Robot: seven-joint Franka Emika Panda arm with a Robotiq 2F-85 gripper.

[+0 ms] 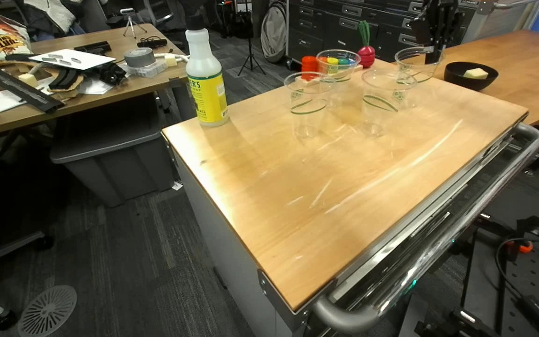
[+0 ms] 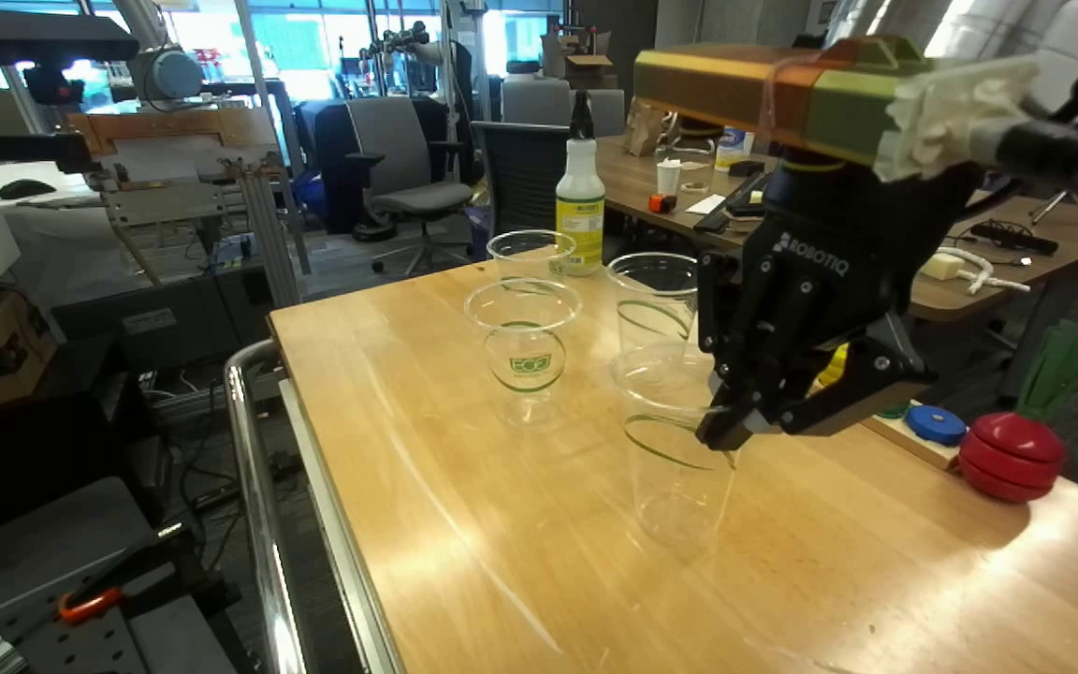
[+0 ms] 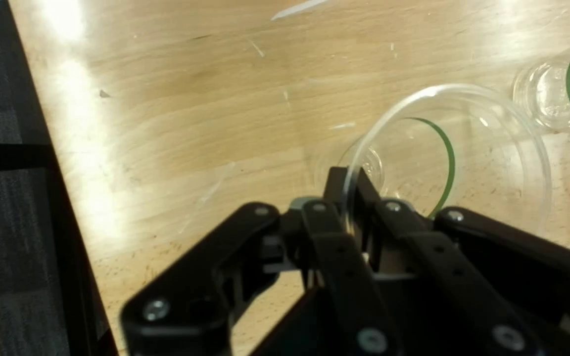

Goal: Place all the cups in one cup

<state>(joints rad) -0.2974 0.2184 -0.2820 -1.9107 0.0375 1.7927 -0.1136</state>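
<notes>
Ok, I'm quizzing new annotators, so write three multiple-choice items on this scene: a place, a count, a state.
1. Where is the gripper?
A) Over the bottle
B) At the rim of a cup
C) In the bowl

2. How many clear cups show?
A) Two
B) Six
C) Four

3. How are the cups arranged?
A) Mouths up, none nested
B) Stacked
C) On their sides

1 B: in the wrist view, the rim passes between the fingers.
2 C: both exterior views show four.
3 A: every rim faces up, with no cup inside another.
</notes>
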